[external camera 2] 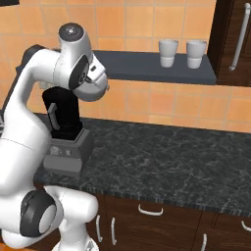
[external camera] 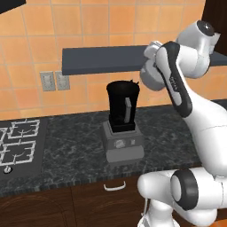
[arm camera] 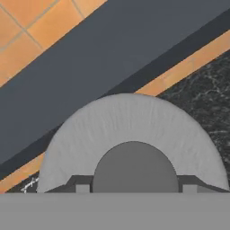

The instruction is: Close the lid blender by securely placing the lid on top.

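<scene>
The lid is up in the air, held by the robot's hand.

On the left, the blender (external camera: 122, 124) stands on the dark counter (external camera: 75, 146) with its black jar open on top. In the hand view, the round grey lid (arm camera: 130, 130) sits right between the gripper (arm camera: 133, 187) fingers (arm camera: 82, 185), with its knob in the middle. The fingers squeeze in on the knob. Past the fingers runs a long grey shelf (arm camera: 112, 58). Two white cups (external camera 2: 168, 53) stand on it, far right.
</scene>
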